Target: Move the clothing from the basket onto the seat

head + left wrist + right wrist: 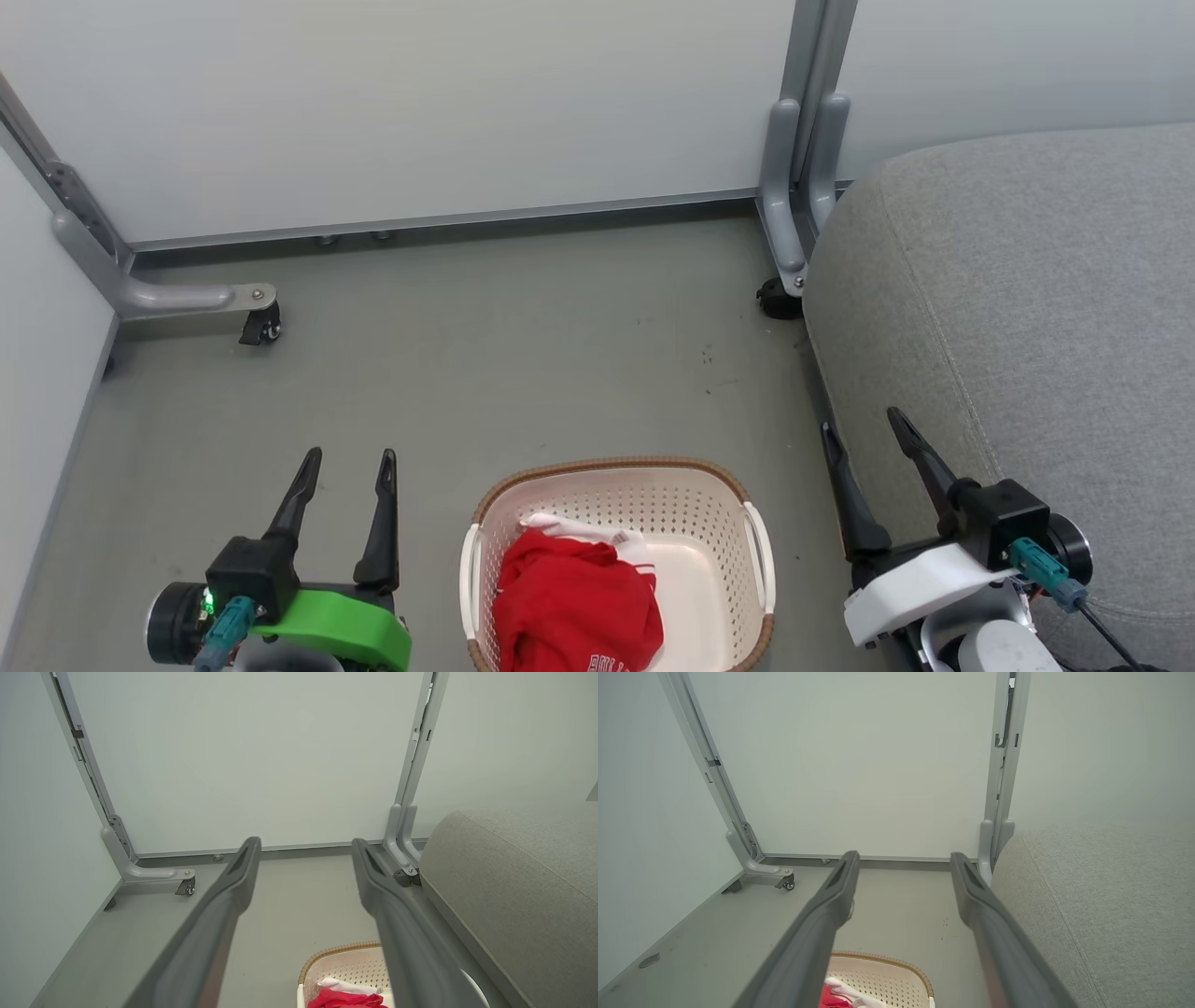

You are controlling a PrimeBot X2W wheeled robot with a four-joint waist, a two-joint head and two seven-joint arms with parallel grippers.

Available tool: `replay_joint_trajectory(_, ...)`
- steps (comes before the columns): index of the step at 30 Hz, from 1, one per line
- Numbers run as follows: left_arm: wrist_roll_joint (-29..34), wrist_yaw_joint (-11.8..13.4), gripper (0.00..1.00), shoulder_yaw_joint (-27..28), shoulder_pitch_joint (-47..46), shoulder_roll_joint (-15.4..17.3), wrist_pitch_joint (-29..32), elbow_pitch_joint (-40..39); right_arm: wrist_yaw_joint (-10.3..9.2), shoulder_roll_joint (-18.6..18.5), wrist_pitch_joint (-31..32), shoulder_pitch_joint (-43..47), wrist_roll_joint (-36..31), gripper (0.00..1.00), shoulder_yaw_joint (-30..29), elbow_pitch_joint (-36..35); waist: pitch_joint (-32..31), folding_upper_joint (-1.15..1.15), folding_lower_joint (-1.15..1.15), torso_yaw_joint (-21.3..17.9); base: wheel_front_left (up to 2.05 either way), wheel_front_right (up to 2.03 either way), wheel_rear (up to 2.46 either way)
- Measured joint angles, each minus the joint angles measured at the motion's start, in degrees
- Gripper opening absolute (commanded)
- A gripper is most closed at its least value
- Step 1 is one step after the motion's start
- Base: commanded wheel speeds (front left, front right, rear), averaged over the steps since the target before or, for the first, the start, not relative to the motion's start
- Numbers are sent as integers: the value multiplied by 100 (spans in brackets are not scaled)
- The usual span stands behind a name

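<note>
Red clothing (574, 607) in basket (616, 464) lies between left gripper (350, 455) and right gripper (860, 420), both spread.

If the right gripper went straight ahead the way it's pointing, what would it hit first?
Likely the floor near the foot of the white partition; nothing stands in between. The right gripper would pass close beside the seat, but depth is unclear.

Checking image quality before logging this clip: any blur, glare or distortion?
Head view: sharp, evenly lit, basket glare-free. Left wrist view: left gripper's fingers blurred near the lens, partition posts splayed by wide-angle distortion. Right wrist view: right gripper's fingers blurred, seat hazy.
</note>
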Motion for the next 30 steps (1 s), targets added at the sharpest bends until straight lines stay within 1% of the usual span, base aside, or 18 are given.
replay_joint_trajectory(12, 3, 0, 100, 66, 1, -36, 0, 34, 0, 0, -9, 5, 36, 100, -11, -1, 32, 0, 0, -3, 0, 0, 0)
replay_joint_trajectory(17, 18, 0, 100, 45, -73, -58, 0, 29, 0, 0, -10, -40, 35, 100, 4, -71, 157, 0, 0, -20, 0, 0, 0)
replay_joint_trajectory(23, 68, 0, 100, -355, -556, -88, -1, 276, 0, -2, -25, -318, 14, 100, 44, -194, 521, 0, 0, -30, 0, 0, 0)
replay_joint_trajectory(30, 129, 0, 100, -1011, -1241, -101, -1, 913, 0, -2, -41, -825, -41, 100, 172, -386, 1151, 0, 0, -67, 0, 0, 0)
